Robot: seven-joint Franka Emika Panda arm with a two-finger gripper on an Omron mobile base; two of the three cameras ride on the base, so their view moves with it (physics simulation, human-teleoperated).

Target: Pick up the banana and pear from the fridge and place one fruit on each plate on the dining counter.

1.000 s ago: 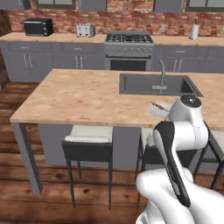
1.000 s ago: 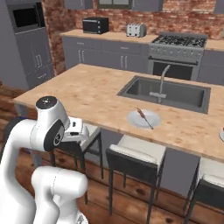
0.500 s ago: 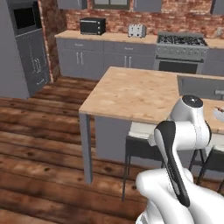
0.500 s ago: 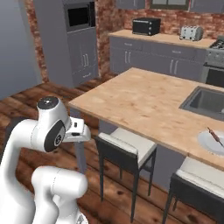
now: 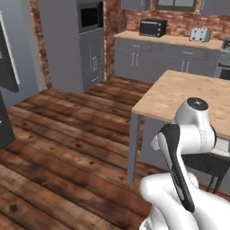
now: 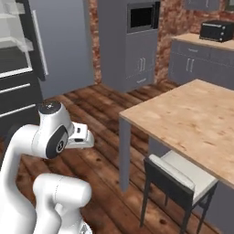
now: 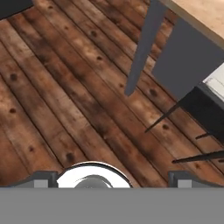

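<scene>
Fridge (image 6: 27, 55) seen open at far left in right base view; dining counter (image 5: 188, 96) corner beside stool (image 6: 180, 176). Gripper open and empty.

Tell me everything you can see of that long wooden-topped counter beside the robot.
The dining counter has a light wood-grain top, thin and flat, whose corner juts out over the dark plank floor. A slim grey leg holds up that corner, and a grey panel closes the base behind it. A dark-framed stool with a pale cushion is tucked under its edge. The visible stretch of the top is bare.
</scene>
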